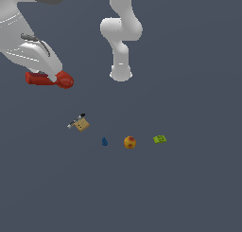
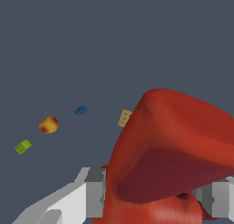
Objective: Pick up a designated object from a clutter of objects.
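At the exterior view's upper left, the gripper [image 1: 49, 76] clamps the red elongated object [image 1: 38, 79] near its middle, well apart from the box [image 1: 82, 125], ball [image 1: 130, 142] and green block [image 1: 159, 139]. Lifting steadily, without tilting, should prevent slipping.

A glossy red elongated object [image 1: 47, 79] with rounded ends lies level in the gripper [image 1: 51, 77], well apart from the orange-red ball [image 1: 130, 142].
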{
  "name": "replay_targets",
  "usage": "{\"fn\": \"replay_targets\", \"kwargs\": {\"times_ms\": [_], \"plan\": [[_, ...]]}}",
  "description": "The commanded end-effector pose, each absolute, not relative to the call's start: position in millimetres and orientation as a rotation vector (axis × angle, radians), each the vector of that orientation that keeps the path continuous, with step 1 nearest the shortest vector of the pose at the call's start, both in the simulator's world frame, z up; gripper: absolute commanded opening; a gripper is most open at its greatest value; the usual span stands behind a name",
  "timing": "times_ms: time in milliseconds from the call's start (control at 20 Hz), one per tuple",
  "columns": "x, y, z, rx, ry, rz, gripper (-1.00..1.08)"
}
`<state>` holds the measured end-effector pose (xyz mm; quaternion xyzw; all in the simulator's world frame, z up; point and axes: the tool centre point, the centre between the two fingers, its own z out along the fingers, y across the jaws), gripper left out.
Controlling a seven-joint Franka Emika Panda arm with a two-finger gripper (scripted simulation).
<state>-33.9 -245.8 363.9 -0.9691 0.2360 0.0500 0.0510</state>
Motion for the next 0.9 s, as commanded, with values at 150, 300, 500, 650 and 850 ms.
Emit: {"fn": "replay_targets", "kwargs": {"times_ms": [150,300,500,650,850], "plan": [[-33,-248,375,-2.95,0.716,0.149,-1.0],[-33,-248,373,-2.949,0.717,0.154,-1.0],[-33,-248,380,-2.949,0.717,0.154,-1.0],[-34,-249,391,-2.949,0.717,0.154,-1.0],[-35,-250,406,-2.949,0.717,0.154,-1.0]]}}
